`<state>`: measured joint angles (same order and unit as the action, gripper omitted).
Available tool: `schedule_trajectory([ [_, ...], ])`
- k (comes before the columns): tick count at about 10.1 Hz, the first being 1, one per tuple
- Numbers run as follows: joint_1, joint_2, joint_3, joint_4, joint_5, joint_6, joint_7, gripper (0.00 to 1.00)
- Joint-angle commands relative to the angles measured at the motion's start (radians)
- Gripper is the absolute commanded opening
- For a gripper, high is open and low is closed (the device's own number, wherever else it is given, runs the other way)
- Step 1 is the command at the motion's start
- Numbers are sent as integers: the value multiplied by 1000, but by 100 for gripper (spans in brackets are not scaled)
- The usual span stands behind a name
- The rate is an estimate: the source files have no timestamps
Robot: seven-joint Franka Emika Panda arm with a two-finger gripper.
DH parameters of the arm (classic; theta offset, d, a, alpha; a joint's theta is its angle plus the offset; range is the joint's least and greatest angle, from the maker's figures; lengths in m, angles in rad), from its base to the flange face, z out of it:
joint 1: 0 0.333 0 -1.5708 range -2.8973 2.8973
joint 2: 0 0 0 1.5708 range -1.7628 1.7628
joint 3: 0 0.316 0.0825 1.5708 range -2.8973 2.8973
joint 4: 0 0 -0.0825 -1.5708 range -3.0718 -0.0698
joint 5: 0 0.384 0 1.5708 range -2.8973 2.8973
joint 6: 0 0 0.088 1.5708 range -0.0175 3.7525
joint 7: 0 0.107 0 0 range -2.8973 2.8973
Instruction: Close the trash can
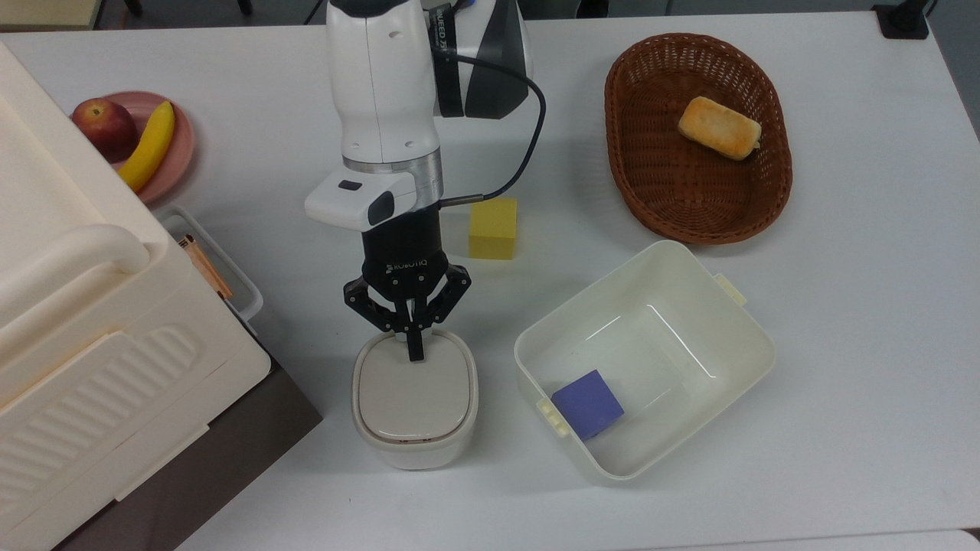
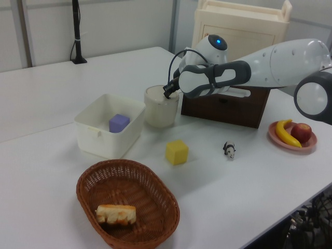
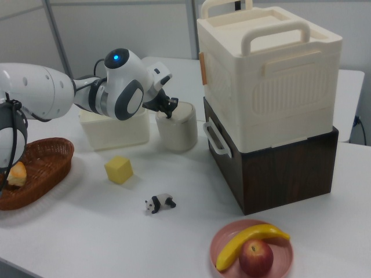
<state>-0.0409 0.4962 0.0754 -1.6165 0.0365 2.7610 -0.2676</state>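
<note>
In the top view, the big cream ribbed plastic box with a handle [image 1: 92, 321] at 8 o'clock is cut off by the frame edge and hides most of the dark brown box [image 1: 230, 451] under it. The small black button on the lid is hidden beneath the fingertips. The small cream-white rounded-square plastic trash can [image 1: 415, 398] stands near the table's front edge at about 6 o'clock, its beige-grey lid lying flat and flush on the rim. The black two-finger gripper [image 1: 414, 353] points down at the lid's far edge, fingers drawn together and touching the lid. At 4 o'clock, just beside the can, sits the larger lidless white rectangular plastic tub [image 1: 735, 321] holding a purple cube [image 1: 587, 403]. Behind the can a yellow foam cube [image 1: 492, 228] lies partly screened by the arm. Farther back, at 1 o'clock, the brown wicker basket [image 1: 635, 176] holds a bread roll [image 1: 718, 127]; at 10 o'clock a pink plate [image 1: 182, 145] carries a banana [image 1: 150, 145] and an apple [image 1: 103, 126]
</note>
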Motion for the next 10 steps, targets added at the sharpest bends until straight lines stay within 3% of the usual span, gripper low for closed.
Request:
schedule_trajectory([
  [1,4,-43,-2,-57,-14,8,2,0],
  [5,6,-259,0,-16,26,-10,115,0],
  [6,6,-312,-2,-26,32,-79,128,7],
  [7,6,-359,-2,-28,33,-282,128,61],
  [8,7,-395,-2,-28,25,-457,113,100],
  [10,22,-460,-5,-29,17,-794,108,100],
])
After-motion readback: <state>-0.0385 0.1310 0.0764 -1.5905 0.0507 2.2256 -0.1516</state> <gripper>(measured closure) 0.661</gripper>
